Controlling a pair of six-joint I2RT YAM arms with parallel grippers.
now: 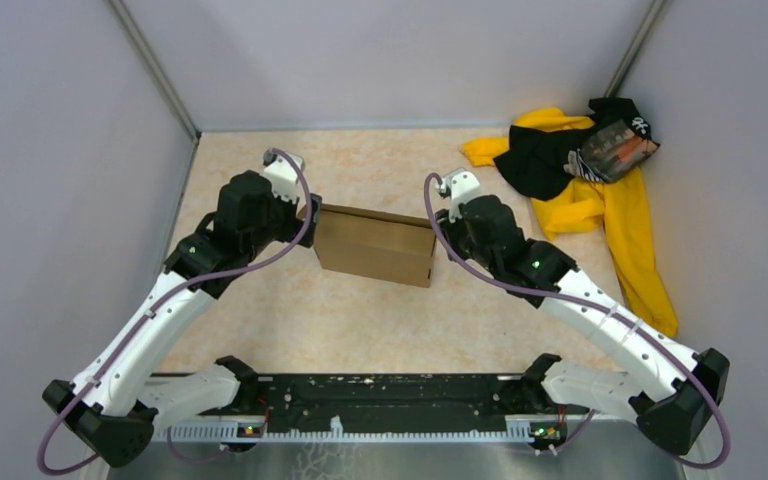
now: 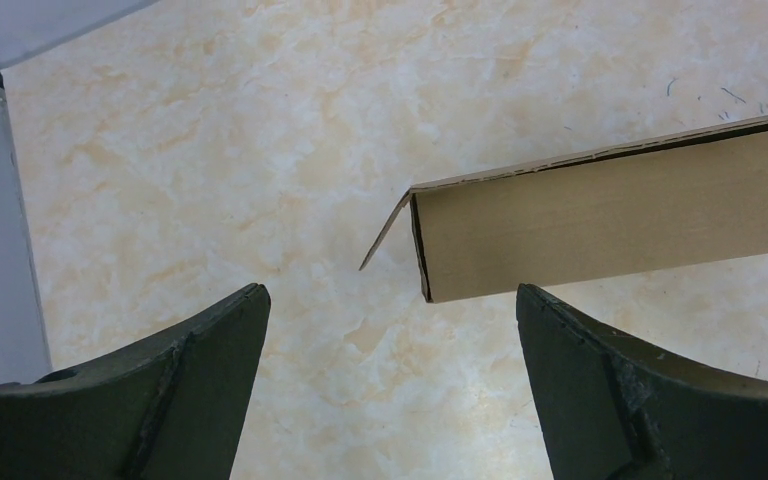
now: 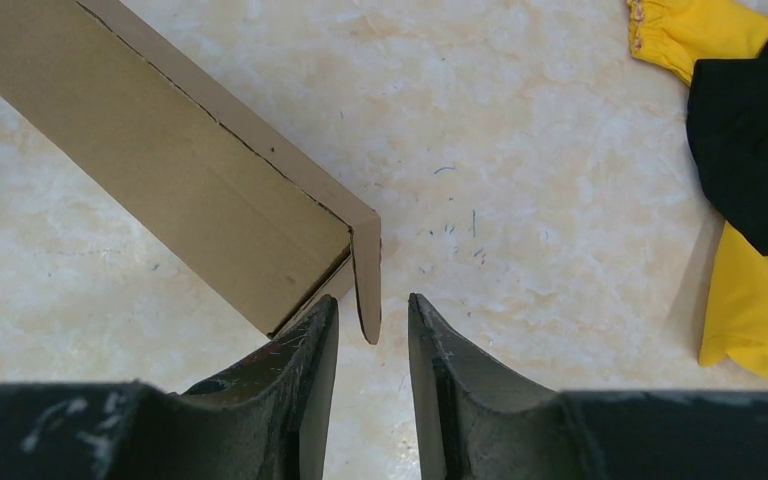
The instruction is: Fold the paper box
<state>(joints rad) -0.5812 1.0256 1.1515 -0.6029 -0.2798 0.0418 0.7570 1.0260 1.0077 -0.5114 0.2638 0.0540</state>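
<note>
A plain brown paper box (image 1: 375, 245), partly formed into a long, shallow shape, lies near the middle of a pale marbled surface (image 1: 290, 320). It stretches from side to side and is slightly angled. The two robot arms reach in toward it, one at each short end.

At the box's left end a thin cardboard flap (image 2: 385, 232) juts outward from the corner. The left end effector (image 2: 390, 292) sits just short of this end with its two dark fingers spread wide. It holds nothing and does not touch the cardboard.

At the box's right end a narrow end flap (image 3: 367, 275) stands out from the corner. The right end effector (image 3: 372, 300) has its fingers drawn close together with only a slim gap. The tip of that flap sits inside the gap, with a sliver of surface showing on either side, so the flap is not clamped.

A crumpled pile of yellow and black clothing (image 1: 580, 170) lies well apart from the box, at the far right of the surface beside the grey wall (image 1: 720, 120).
</note>
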